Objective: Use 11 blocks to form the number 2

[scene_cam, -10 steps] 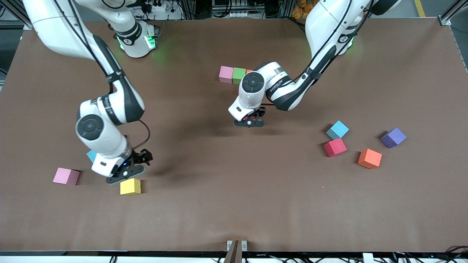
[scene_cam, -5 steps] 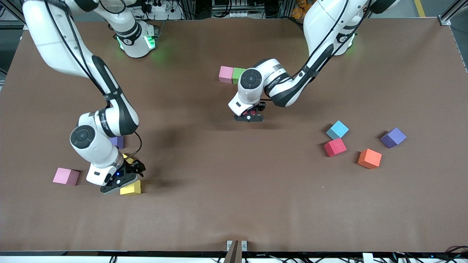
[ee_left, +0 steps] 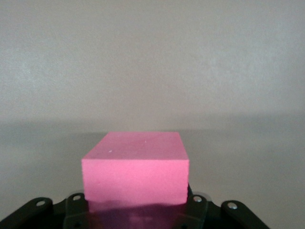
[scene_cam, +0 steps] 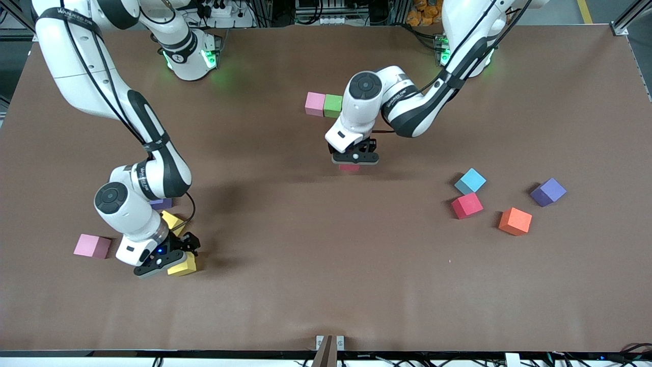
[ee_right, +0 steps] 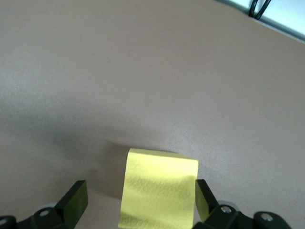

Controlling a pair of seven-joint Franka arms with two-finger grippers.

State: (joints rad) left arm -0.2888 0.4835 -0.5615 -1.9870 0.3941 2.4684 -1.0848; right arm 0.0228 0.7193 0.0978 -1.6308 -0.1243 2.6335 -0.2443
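Observation:
My left gripper point(scene_cam: 353, 161) is shut on a red block point(scene_cam: 349, 167) and holds it low over the middle of the table. In the left wrist view the red block point(ee_left: 136, 167) fills the space between the jaws. A pink block point(scene_cam: 315, 103) and a green block point(scene_cam: 333, 105) lie side by side, farther from the front camera than this gripper. My right gripper point(scene_cam: 162, 261) is open, coming down above a yellow block point(scene_cam: 184, 265). In the right wrist view the yellow block point(ee_right: 159, 188) sits between the fingers point(ee_right: 76, 202), with a gap at one finger.
A second yellow block point(scene_cam: 172, 221) and a purple block point(scene_cam: 162, 204) lie partly hidden by the right arm, with a pink block point(scene_cam: 91, 246) beside them. Toward the left arm's end lie sky-blue point(scene_cam: 469, 181), red point(scene_cam: 466, 205), orange point(scene_cam: 515, 221) and purple point(scene_cam: 548, 191) blocks.
My right gripper has come down toward the yellow block, uncovering the purple and second yellow blocks. My left arm has turned its wrist and shifted slightly with the red block.

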